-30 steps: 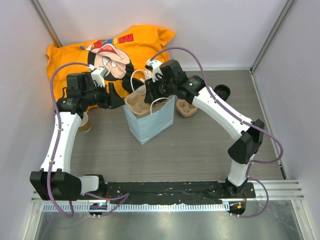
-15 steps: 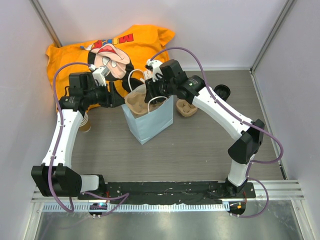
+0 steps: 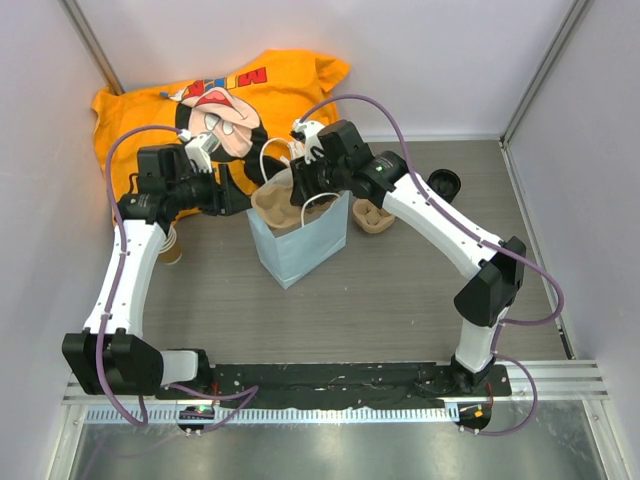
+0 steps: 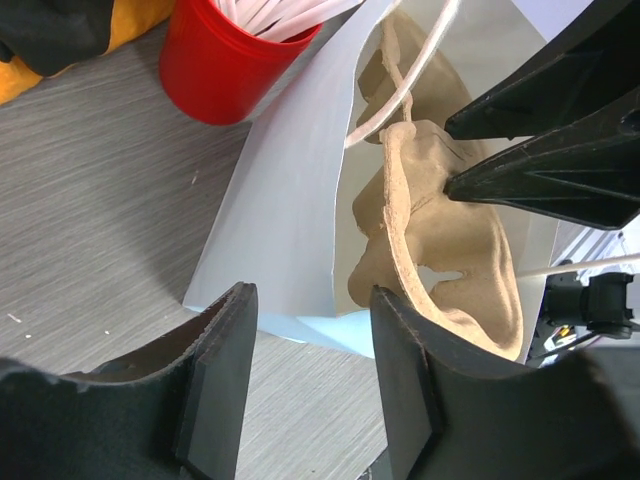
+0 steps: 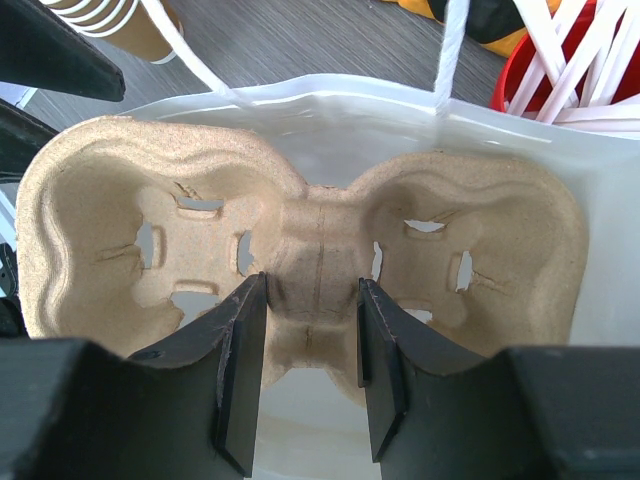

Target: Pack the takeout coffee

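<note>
Lids first: where do you have them?

On my overhead feed a stack of black lids stands on the table (image 3: 400, 300). It is at the far right, just beyond the right arm's forearm and well apart from the bag (image 3: 300, 250). Neither pincer touches it.

What's nearest to it?

A spare pulp carrier (image 3: 372, 216) lies on the table between the lids and the bag, just beside the bag's right wall.

And the right arm?

My right wrist feed shows the right gripper (image 5: 312, 295) clamped on the narrow middle of a cup carrier (image 5: 480, 250), one finger on each side. That carrier sits tilted in the bag's open mouth, its cup holes bare.

Left side?

The left gripper (image 4: 312, 300) hovers at the bag's left edge. Its jaws stand apart with nothing pinched between them; I see only the bag wall and the table beyond.

Anything else around?

A red cup (image 4: 225, 70) of white sticks (image 4: 270, 12) stands behind the bag. A stack of brown cups (image 3: 168, 247) sits under the left arm, and an orange T-shirt (image 3: 280, 85) lies crumpled at the back.
</note>
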